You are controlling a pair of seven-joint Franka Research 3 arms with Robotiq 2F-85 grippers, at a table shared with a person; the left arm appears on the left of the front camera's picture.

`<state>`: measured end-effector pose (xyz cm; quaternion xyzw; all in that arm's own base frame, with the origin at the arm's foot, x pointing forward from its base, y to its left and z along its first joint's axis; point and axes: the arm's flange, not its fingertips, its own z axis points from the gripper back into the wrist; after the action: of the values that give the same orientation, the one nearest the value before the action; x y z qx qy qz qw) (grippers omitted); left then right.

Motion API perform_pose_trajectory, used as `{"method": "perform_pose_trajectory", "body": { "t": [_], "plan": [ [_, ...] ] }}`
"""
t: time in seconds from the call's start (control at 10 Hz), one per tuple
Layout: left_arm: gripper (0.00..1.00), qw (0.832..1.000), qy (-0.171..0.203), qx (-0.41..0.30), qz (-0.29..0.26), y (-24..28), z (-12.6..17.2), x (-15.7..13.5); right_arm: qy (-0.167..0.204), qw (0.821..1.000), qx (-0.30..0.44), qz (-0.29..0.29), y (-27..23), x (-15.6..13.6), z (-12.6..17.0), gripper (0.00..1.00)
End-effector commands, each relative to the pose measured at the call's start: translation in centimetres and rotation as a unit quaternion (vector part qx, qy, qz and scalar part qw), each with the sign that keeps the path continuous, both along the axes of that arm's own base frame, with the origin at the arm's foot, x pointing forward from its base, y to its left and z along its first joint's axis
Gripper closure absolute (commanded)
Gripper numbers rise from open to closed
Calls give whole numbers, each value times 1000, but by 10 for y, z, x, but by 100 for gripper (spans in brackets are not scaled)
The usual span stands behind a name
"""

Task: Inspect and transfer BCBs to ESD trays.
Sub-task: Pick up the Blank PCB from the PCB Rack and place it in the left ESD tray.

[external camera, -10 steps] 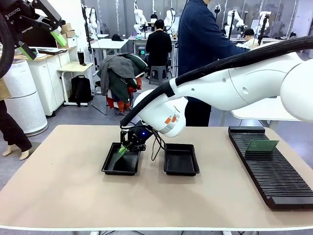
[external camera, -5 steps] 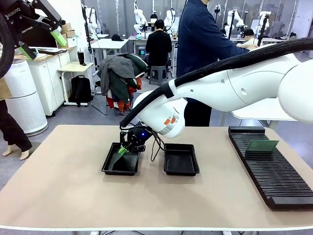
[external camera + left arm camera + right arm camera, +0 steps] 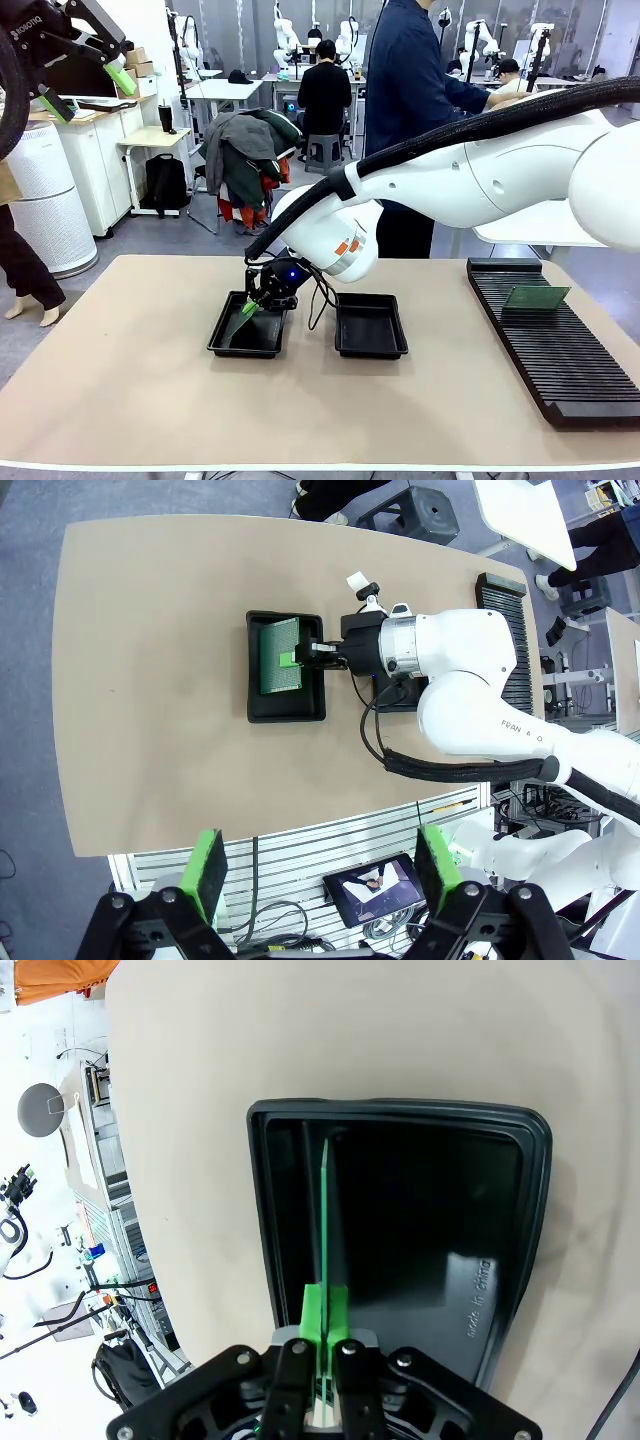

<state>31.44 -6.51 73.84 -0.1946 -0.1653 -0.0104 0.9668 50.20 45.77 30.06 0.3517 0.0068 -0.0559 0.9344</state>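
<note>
- Left pincer (image 3: 90,92), black with green pads and marked "ROBOTIQ", hangs spread wide high above the desk (image 3: 130,380).
- Right pincer (image 3: 325,1310) pinches a thin green circuit board (image 3: 326,1210) edge-up, dipping into a shallow black plastic tray (image 3: 535,1210) embossed "made in China".

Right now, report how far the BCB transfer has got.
Done: nothing released yet; the second ESD tray looks empty. In hand: the right arm's jaws are shut on a BCB over the first ESD tray. Left: releasing it, then the other BCB standing in the slotted rack.
</note>
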Motion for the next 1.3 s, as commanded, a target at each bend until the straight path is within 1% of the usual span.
{"method": "perform_pose_trajectory", "body": {
  "t": [0.0, 0.1, 0.4, 0.6, 1.0, 1.2],
  "plan": [
    [0, 1000, 1, -4, -3, 0, -2, 0, 0, 1000, 0, 0, 0, 0, 1, 97],
    [0, 1000, 1, -4, -3, 0, -2, 0, 0, 1000, 0, 0, 0, 0, 0, 97],
    [0, 1000, 1, -4, -3, 0, -2, 0, 1, 999, -37, -14, 0, -2, 11, 97],
    [0, 1000, 1, -4, -3, 0, -2, 0, 2, 999, -48, -12, 3, -1, 15, 94],
    [0, 1000, 1, -4, -3, 0, -2, 0, 19, 997, -75, -1, 10, 2, 18, 82],
    [0, 1000, 1, -4, -3, 0, -2, 0, 22, 995, -96, 8, 15, 4, 26, 74]
  ]
}}
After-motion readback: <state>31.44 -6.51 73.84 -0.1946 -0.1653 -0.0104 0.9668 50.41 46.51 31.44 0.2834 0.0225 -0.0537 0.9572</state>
